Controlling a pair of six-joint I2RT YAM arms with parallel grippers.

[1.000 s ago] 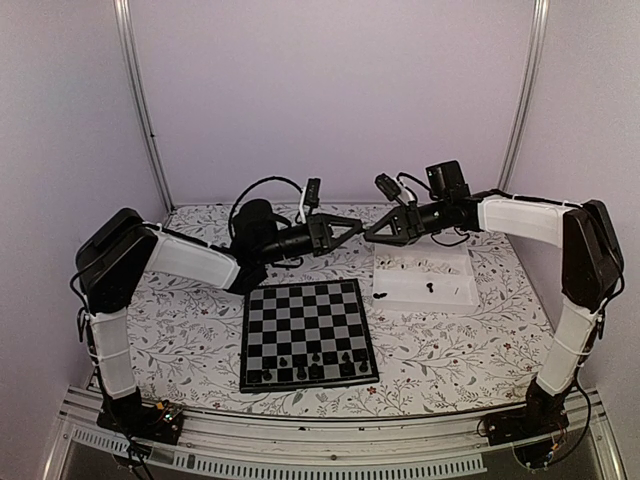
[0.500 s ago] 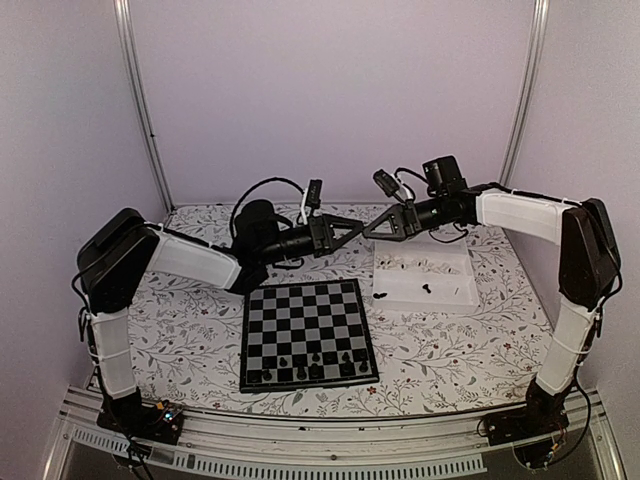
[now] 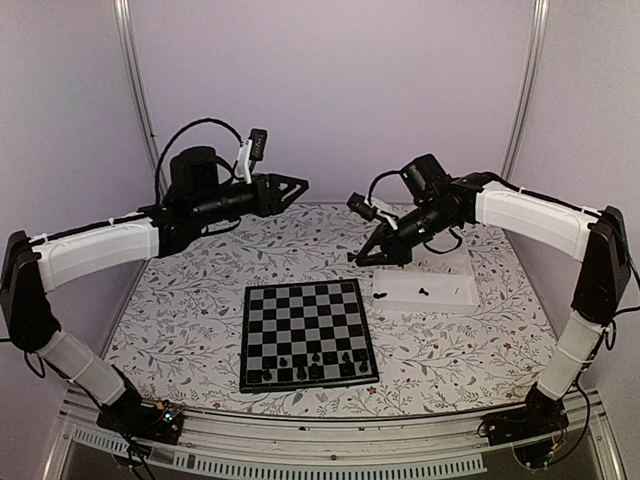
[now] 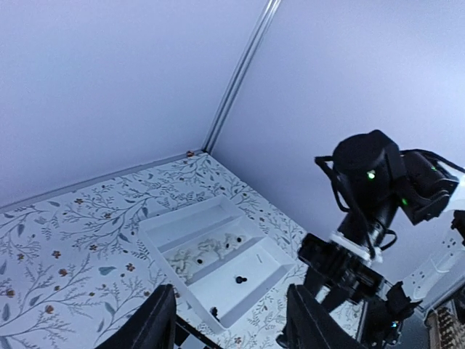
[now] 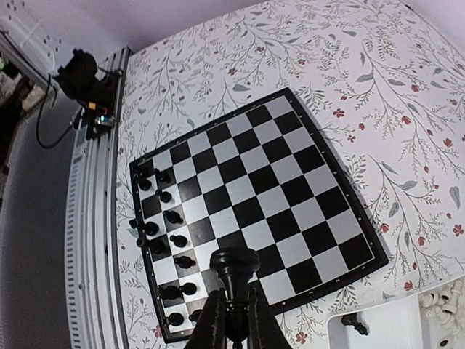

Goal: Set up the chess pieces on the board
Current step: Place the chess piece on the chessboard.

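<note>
The board [image 3: 308,318] lies flat at the table's middle, with black chess pieces [image 3: 312,364] in the two rows nearest the arms. My right gripper [image 3: 357,258] hangs above the table between the board's far right corner and the tray, shut on a black chess piece [image 5: 234,265] that stands out past its fingertips [image 5: 218,309]. In the right wrist view the board [image 5: 254,182] lies below that piece. My left gripper [image 3: 298,184] is raised high at the back left, open and holding nothing; its fingers [image 4: 156,323] frame the tray from above.
A white shallow tray [image 3: 448,299] sits right of the board, with white pieces [image 3: 420,265] in its middle compartment and two black pieces [image 3: 427,291] in its near one. The tray [image 4: 272,251] and the right arm [image 4: 378,189] show in the left wrist view.
The two grippers met tip to tip above the table. The left one has opened and swung up and left. The right one has dropped toward the board with the black piece.
</note>
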